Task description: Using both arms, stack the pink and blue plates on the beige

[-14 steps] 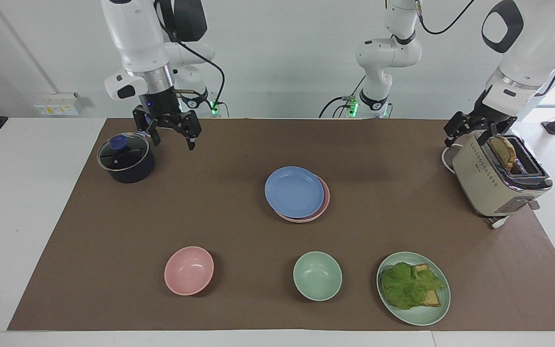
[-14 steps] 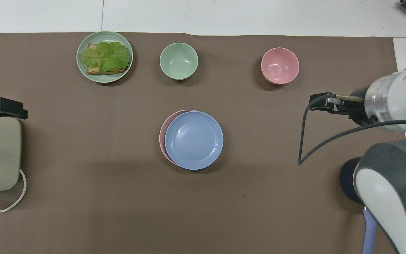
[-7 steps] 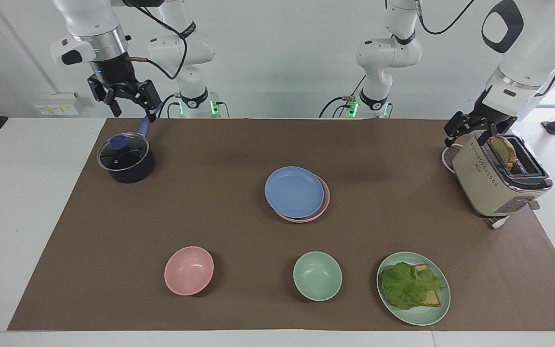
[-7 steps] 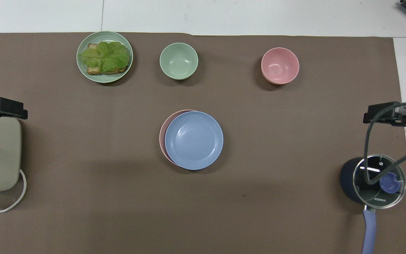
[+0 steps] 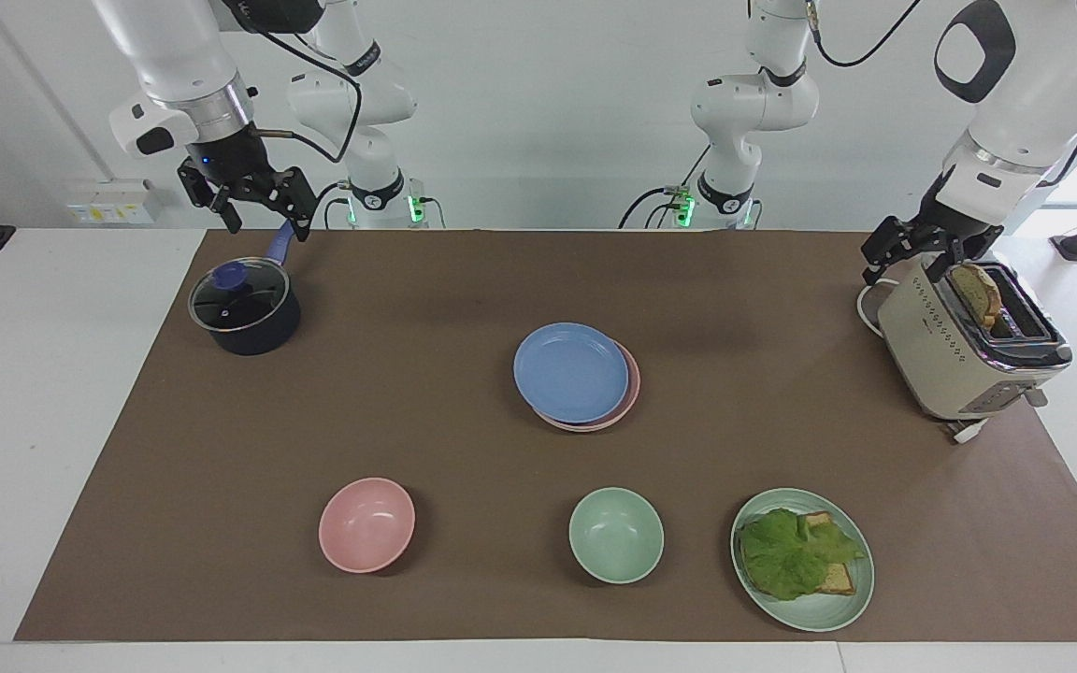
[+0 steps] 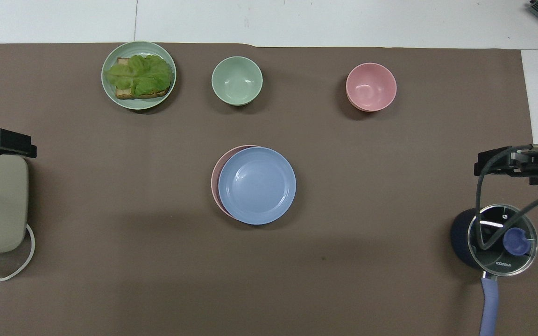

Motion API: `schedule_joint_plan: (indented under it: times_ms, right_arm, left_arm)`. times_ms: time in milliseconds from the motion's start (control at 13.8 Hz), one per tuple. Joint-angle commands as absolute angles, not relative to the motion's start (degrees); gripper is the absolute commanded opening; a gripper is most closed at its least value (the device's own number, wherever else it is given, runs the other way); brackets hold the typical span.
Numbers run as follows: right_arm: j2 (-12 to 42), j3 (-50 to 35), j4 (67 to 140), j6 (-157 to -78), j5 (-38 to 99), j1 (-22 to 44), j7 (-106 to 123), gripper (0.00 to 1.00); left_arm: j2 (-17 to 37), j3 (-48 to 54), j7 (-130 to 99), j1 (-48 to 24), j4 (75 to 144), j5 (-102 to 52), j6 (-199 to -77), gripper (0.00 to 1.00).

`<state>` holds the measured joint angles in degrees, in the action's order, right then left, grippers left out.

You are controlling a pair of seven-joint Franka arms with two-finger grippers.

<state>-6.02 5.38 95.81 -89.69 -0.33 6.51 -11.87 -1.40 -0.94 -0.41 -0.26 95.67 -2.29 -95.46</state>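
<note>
The blue plate (image 5: 571, 372) (image 6: 257, 185) lies on top of the pink plate (image 5: 633, 385) (image 6: 215, 177) at the middle of the brown mat, shifted a little so only a crescent of pink rim shows. The beige plate is hidden. My right gripper (image 5: 263, 224) (image 6: 507, 161) hangs open and empty in the air near the pot. At the left arm's end of the table my left gripper (image 5: 903, 257) (image 6: 3, 142) waits open and empty, close beside the toaster.
A dark pot with a glass lid (image 5: 244, 308) (image 6: 500, 238) stands at the right arm's end. The beige toaster (image 5: 964, 346) holds bread. Farther from the robots sit a pink bowl (image 5: 366, 523), a green bowl (image 5: 615, 535) and a green plate (image 5: 819, 619) with lettuce toast.
My right gripper has swung out toward the right arm's end. The left arm and the plates have not moved.
</note>
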Motion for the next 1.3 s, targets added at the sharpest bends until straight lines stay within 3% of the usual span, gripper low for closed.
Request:
schedule_joint_plan:
  times_ms: [0,795,1228]
  right_arm:
    - [-6.7,5.4,96.5,-89.6,0.0,4.0,-10.1,1.0]
    - [-6.4,5.4,97.2,-94.7,-1.3,2.6,-2.6,1.0]
    - [-6.2,5.3,96.6,-93.4,-1.3,2.5,-3.0,1.0]
  left_arm:
    - [-1.7,-1.5,0.1,-1.0,95.1,-1.4,-94.3,1.0]
    - [-1.7,-1.5,0.1,-1.0,95.1,-1.4,-94.3,1.0]
    - [-1.7,-1.5,0.1,-1.0,95.1,-1.4,-94.3,1.0]
